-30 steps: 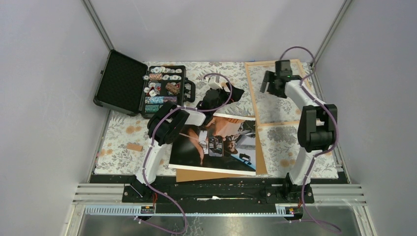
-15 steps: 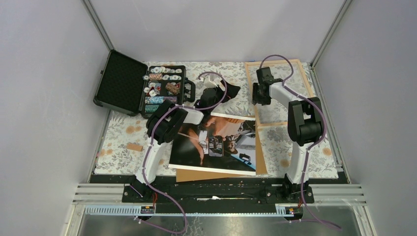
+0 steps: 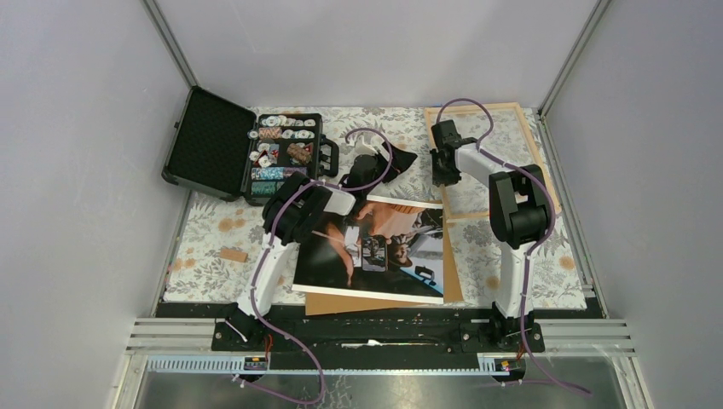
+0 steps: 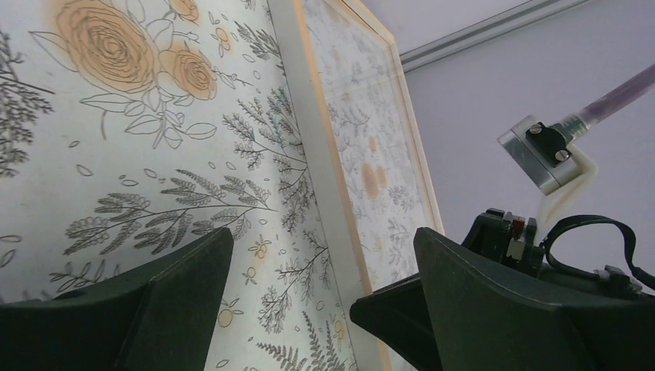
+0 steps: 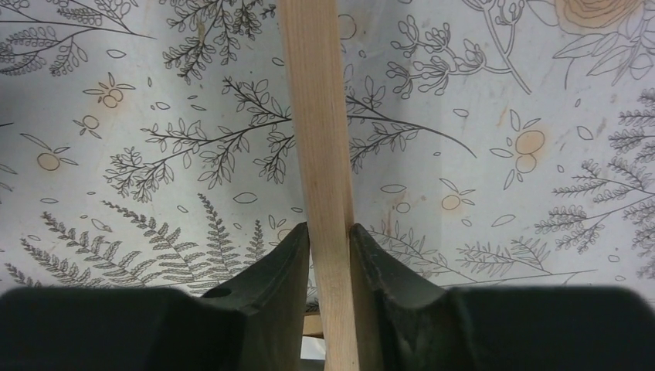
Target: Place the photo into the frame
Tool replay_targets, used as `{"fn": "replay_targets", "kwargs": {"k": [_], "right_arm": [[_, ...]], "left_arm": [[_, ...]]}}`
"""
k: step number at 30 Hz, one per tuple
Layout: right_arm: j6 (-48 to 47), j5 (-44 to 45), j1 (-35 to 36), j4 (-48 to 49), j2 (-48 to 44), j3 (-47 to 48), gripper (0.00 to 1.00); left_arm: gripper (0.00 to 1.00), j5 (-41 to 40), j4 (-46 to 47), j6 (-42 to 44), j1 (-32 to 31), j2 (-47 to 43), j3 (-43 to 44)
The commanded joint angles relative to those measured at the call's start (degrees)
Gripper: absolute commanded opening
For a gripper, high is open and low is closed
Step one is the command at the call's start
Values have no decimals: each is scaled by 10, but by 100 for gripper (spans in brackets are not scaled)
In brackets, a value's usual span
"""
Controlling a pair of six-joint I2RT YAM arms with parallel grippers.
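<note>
Since a second before, the right gripper (image 3: 442,173) had swung from over the middle of the frame (image 3: 510,105) across to its left rail, and its fingers had drawn together from a wide spread. The frame itself lay as it had, flat on the floral tablecloth (image 3: 213,247) at the far right of the table.

From the right wrist view, the pale wood rail of the frame (image 5: 317,116) ran straight up between the two black fingers (image 5: 270,286). One finger sat on each side of the rail, pressed against the wood with no clear gap, so the gripper was clasping the frame by that rail.

The left gripper (image 3: 388,168) hung just past the far edge of the photo (image 3: 375,251), its fingers spread wide with nothing between them. Its wrist view showed the two dark fingers (image 4: 178,294) well apart over bare cloth. The frame (image 4: 320,178) ran away beyond them, not touching either one.

The photo lay picture side up at the near centre of the table, on top of a brown backing board (image 3: 384,302) that stuck out along its near and right edges. Its far right corner came close to the frame's near left corner. An open black case of poker chips (image 3: 256,149) sat at the far left.
</note>
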Motion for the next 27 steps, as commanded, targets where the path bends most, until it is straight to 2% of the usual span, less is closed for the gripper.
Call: {"fn": "replay_targets", "kwargs": {"k": [1,5,11,21,27], "right_arm": [[-6,37,11,-15,-1,30,29],[-8,70,16,-15,-17,35,16],[-18,79,16,0,-62,34,1],[-34,66,15,18,-88,19,0],[-36,63,0,19,-95,11,0]], "left_arm": [[92,23,19,-28,0,18,36],[90,40,27,-58,0,38,49],[90,66,58,-111,-7,74,77],[94,86,80,-172,-23,135,144],[95,85,63,-155,-30,144,169]]}}
